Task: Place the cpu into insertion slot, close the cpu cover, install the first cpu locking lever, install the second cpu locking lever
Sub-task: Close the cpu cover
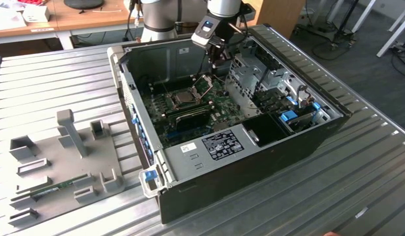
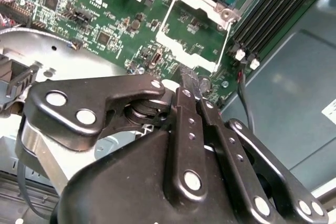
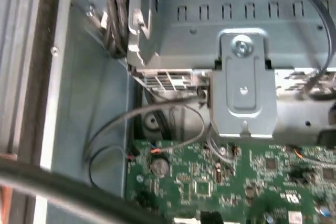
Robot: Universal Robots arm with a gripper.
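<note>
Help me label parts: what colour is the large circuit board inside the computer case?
Green circuit board; best in the second wrist view.

Closed gripper [image 2: 188,75], near open cpu cover [image 2: 181,51]

The motherboard [image 2: 121,30] is green with small black chips, the cpu cover [image 2: 181,53] is shiny silver, the gripper [image 2: 189,77] is black with silver rivets, and the grey desk [image 1: 51,83] has parallel ridges.

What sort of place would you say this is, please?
Probably a robotics lab or workshop: a grey robot arm reaches into an open black computer tower lying on a ribbed silver metal table, with light wooden desks behind.
</note>
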